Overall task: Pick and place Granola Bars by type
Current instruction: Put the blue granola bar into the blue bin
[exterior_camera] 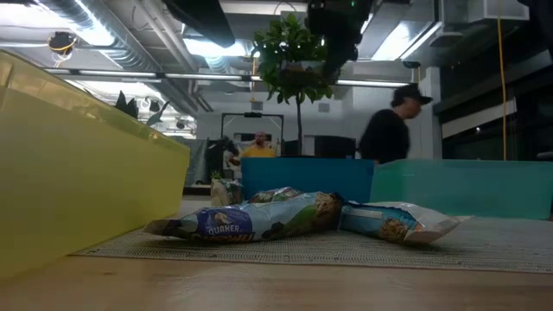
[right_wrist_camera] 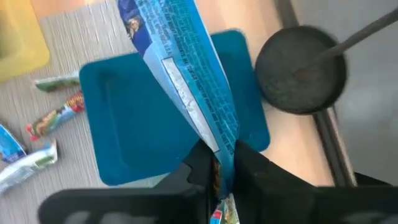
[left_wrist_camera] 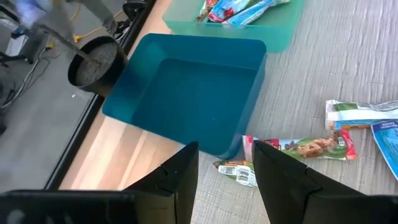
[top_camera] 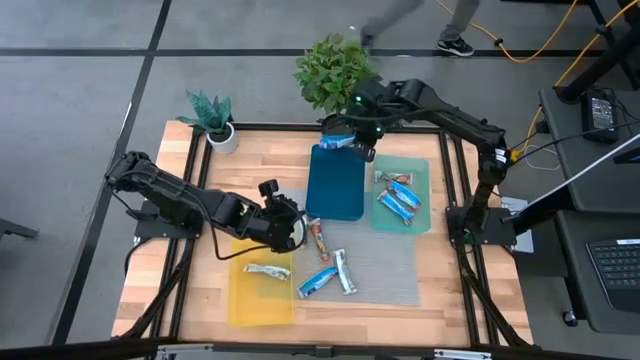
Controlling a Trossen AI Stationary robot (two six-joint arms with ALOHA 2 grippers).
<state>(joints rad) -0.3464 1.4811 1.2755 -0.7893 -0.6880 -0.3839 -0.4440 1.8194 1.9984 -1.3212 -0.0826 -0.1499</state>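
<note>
On the left of the worktop (top_camera: pixel 180 160), a white bar (top_camera: pixel 266 270) is lying in the yellow tray (top_camera: pixel 250 300). My left hand (left_wrist_camera: pixel 225 163) is hovering just beside that tray, fingers spread, holding nothing. Loose bars (top_camera: pixel 330 272) are lying on the grey mat (top_camera: pixel 385 275). My right hand (right_wrist_camera: pixel 221 163) is pinching a blue bar (right_wrist_camera: pixel 186 74) above the blue tray (top_camera: pixel 335 182). More blue bars (top_camera: pixel 398 200) are sitting in the teal tray (top_camera: pixel 425 170).

"QUAKER" on bar wrapper (exterior_camera: pixel 251 222)
</note>
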